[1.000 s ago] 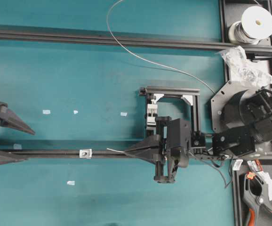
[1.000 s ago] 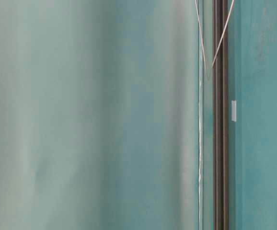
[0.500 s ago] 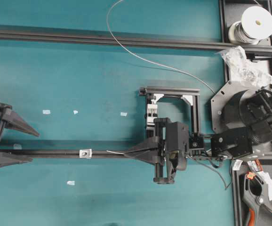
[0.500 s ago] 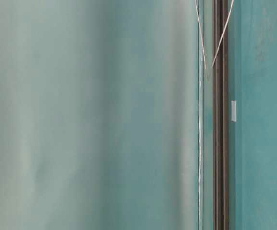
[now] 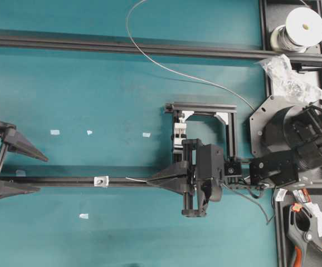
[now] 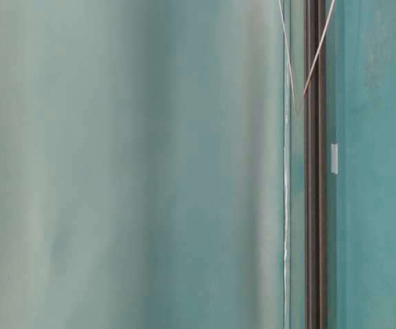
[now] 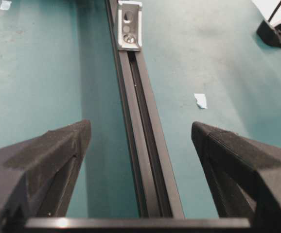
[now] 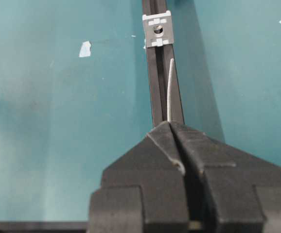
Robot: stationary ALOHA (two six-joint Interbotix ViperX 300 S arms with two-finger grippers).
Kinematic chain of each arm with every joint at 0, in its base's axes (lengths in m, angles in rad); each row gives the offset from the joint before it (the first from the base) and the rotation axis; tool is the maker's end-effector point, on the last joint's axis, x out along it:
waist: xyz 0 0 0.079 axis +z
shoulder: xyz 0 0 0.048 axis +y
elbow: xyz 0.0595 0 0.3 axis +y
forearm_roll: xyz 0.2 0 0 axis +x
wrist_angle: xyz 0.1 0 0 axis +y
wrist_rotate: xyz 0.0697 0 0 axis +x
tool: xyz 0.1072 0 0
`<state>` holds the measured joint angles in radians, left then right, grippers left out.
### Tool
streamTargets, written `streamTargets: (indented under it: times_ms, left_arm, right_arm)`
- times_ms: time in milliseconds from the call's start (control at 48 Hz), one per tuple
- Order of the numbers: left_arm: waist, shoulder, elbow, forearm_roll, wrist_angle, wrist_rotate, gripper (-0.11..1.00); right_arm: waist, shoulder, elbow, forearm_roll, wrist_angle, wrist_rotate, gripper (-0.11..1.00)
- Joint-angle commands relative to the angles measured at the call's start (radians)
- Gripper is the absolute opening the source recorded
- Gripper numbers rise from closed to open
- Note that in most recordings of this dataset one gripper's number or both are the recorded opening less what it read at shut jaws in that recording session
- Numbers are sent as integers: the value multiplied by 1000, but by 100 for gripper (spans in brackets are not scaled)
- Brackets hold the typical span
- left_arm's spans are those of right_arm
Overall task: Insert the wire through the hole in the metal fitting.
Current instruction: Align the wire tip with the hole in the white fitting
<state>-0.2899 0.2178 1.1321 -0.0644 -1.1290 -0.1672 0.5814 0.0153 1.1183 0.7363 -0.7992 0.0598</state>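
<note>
The metal fitting (image 8: 158, 29) sits on the black rail (image 8: 153, 92). The wire (image 8: 170, 90) tip, pinched in my right hand (image 8: 171, 127), stops short, seemingly aimed right of the hole; I should nudge left, then advance slowly. My left hand (image 7: 139, 133), spread wide and empty, straddles the rail.

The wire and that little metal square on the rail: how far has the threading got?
Done: the right fingers are shut on the wire, its short free end pointing along the black rail toward the metal square. In hand: lining up; the tip stops short of the hole. The left fingers stand open astride the rail, away from the square. Left: bridging the gap and pushing the wire through.
</note>
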Motion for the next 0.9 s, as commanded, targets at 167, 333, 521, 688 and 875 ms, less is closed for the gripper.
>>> streamTargets:
  times_ms: [167, 333, 521, 688, 875]
  left_arm:
    - [-6, -8, -6, -2, 6, 2, 79]
    - [-9, -6, -8, -2, 20, 2, 79]
    - [-12, -8, -11, -2, 21, 2, 79]
    - [-12, -8, -17, -2, 29, 2, 79]
    - [-17, -6, -29, -2, 51, 2, 79]
  right_arm:
    - [6, -6, -8, -3, -8, -2, 0]
    - [6, -6, -12, -3, -5, -2, 0]
    - [6, 2, -18, -3, -5, -2, 0]
    - [6, 25, -35, -3, -3, -2, 0]
    - [6, 35, -40, -3, -9, -2, 0]
